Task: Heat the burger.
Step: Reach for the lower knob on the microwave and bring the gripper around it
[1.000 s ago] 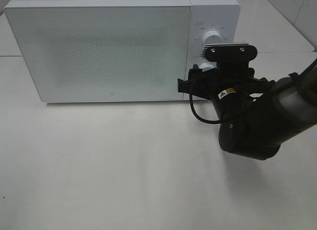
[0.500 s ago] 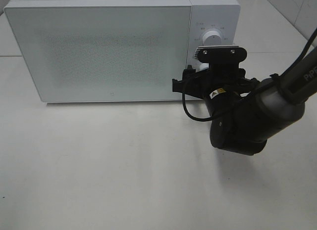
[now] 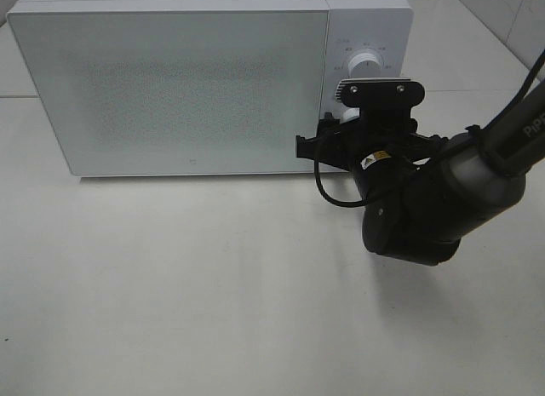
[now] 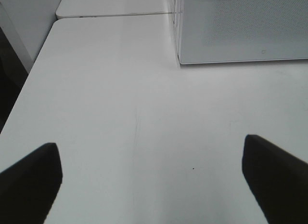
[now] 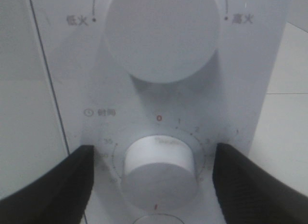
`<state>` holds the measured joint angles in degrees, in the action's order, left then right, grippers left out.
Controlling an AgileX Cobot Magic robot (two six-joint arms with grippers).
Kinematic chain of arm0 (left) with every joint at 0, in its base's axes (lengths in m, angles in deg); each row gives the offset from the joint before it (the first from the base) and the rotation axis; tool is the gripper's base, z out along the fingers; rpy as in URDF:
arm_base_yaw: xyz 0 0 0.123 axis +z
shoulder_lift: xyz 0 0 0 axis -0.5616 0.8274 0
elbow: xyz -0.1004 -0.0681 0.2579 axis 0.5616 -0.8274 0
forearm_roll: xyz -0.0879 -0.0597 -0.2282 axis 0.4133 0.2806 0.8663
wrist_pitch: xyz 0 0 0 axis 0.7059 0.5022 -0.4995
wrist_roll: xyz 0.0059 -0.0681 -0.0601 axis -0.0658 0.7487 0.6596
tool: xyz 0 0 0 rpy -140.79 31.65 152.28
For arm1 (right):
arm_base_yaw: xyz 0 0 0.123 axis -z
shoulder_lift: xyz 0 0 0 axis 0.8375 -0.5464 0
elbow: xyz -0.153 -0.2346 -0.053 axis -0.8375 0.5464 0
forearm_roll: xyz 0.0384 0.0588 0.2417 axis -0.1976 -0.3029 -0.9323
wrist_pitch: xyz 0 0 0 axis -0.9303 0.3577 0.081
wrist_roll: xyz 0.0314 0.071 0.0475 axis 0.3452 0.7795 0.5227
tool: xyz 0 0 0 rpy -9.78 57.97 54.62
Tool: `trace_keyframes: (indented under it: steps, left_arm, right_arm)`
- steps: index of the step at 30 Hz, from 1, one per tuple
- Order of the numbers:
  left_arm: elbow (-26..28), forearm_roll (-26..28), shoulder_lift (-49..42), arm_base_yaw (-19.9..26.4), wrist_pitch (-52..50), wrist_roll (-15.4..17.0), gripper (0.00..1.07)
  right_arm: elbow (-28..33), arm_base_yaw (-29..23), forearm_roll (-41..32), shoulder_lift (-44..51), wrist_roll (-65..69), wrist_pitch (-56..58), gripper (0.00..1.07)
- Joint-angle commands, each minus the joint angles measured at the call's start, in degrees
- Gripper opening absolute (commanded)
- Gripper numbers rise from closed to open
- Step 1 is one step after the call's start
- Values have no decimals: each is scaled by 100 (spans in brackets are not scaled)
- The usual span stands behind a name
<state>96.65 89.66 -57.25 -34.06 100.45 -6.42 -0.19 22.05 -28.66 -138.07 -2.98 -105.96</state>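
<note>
Step in hand, by the look of the pose: setting the timer. Right pincer point(image 5: 154, 183) parted, one finger on each side of the timer knob point(image 5: 160, 170), with a gap on both sides and nothing gripped yet.

Centre on the knob before squeezing, to land both pads at once. Close only until firm, given smooth white plastic likely to slip under a light pinch. Turn about the knob's own axis, clockwise from the red zero toward the printed minutes, without dragging sideways or shoving the microwave point(image 3: 375, 25) back along the counter point(image 3: 213, 285). Keep clear of the larger power knob point(image 5: 161, 33) just above. Let go squarely and back straight out.

Left pincer point(image 4: 154, 183) spread wide above bare counter, holding nothing, well apart from the work.

No burger visible in any view. Door point(image 3: 187, 89) shut and frosted, so probably inside, though impossible to confirm from here.

Counter white, matt and smooth, faintly scuffed in the left wrist view, with a seam point(image 4: 115, 14) between two slabs beside the microwave. Pale tiled wall point(image 3: 511, 21) at the far right corner. Soft, even light, with only a faint shadow under the right arm.
</note>
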Motion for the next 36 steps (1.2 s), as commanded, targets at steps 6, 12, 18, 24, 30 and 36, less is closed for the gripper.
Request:
trace_keyframes:
  steps: [6, 12, 18, 24, 30, 36]
  left_arm:
    - [-23, 34, -138, 17, -52, 23, 94]
    - [-23, 34, -138, 17, -52, 23, 94]
    - [-23, 34, -138, 17, -52, 23, 94]
    - [-23, 34, -138, 17, -52, 23, 94]
    - [-23, 34, -138, 17, -52, 23, 94]
    - [-23, 34, -138, 17, -52, 23, 94]
  right_arm:
    - [-57, 57, -34, 0, 74, -57, 30]
    - [-57, -6, -34, 0, 74, -172, 11]
    - [-57, -69, -40, 0, 74, -183, 9]
    - [-57, -69, -34, 0, 223, -183, 7]
    - [-57, -69, 46, 0, 693, -189, 3]
    - [-57, -63, 69, 0, 1495, -321, 3]
